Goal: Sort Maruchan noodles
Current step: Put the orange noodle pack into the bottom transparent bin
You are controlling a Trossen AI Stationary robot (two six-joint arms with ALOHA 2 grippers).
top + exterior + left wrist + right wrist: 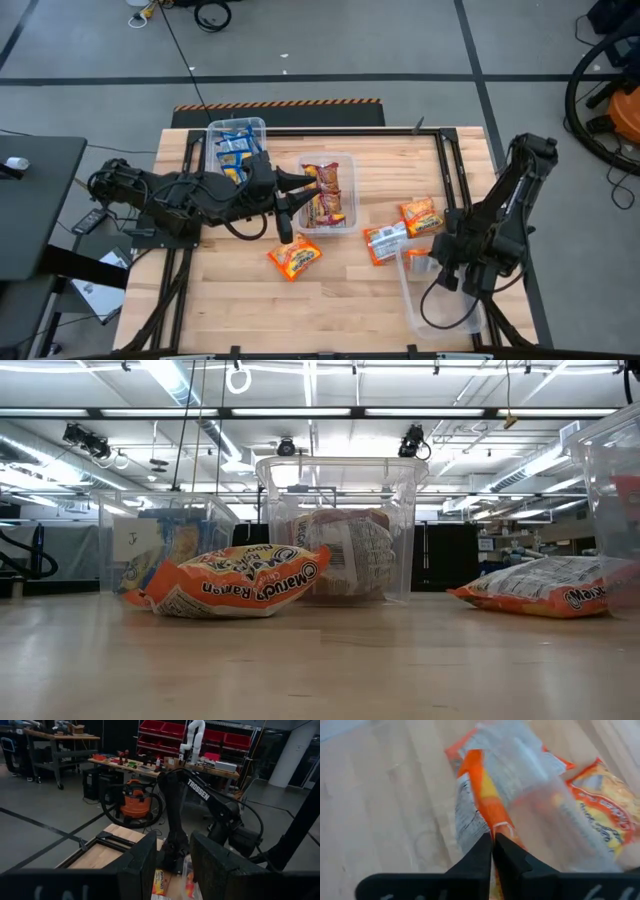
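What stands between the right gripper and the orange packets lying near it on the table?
The corner wall of a clear bin sits between the right gripper and the orange packets. In the overhead view that bin lies right beside them.

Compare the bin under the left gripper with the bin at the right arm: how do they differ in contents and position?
The middle bin, under the left gripper, holds dark red packets; the right bin, by the right gripper, shows an orange packet inside. The middle bin sits squarely near the table's far edge; the right bin sits askew at the near right corner. Both are clear plastic.
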